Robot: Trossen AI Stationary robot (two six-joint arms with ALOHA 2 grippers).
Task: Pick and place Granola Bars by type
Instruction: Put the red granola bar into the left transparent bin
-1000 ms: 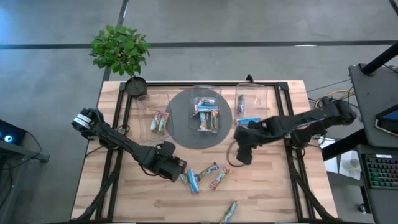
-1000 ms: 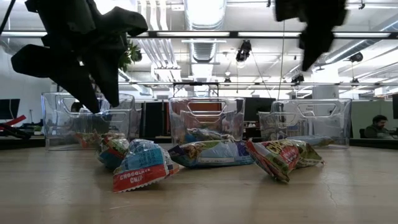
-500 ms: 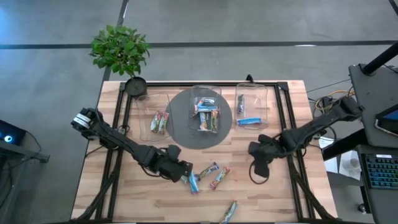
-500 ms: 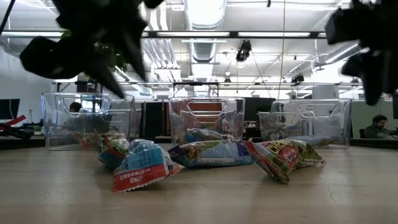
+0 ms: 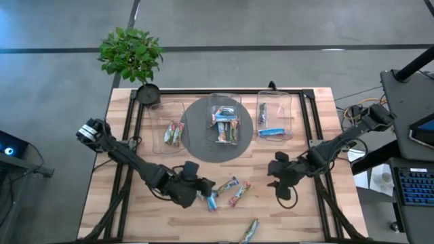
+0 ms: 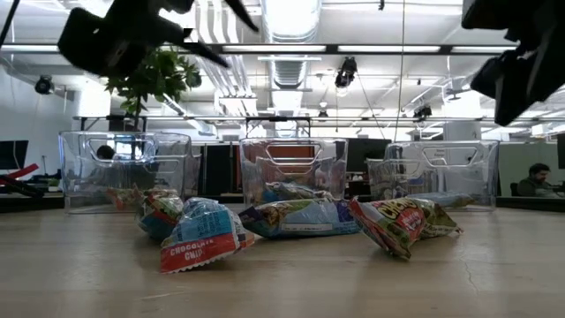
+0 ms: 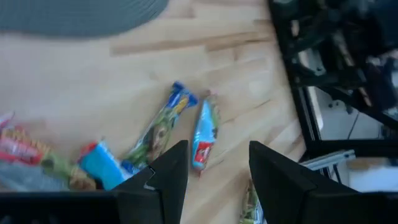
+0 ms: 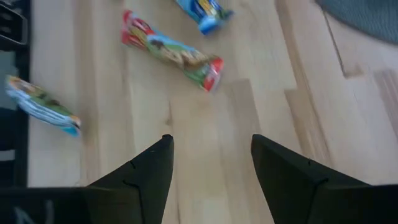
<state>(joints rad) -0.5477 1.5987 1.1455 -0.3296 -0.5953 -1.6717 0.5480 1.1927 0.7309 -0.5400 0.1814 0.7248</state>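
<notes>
The left claw (image 5: 201,186) hung open and empty over the loose granola bars (image 5: 229,190) near the front edge of the bench (image 5: 305,217), probably to choose one. The right claw (image 5: 283,192) waited open beside them, nearer the right edge. Other bars already lay sorted in three clear bins (image 5: 274,112) along the far edge.

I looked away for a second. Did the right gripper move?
Yes. In the high view the right gripper has pulled away from the right-hand clear bin, toward the table's near edge, and now hangs open and empty over bare wood.
</notes>
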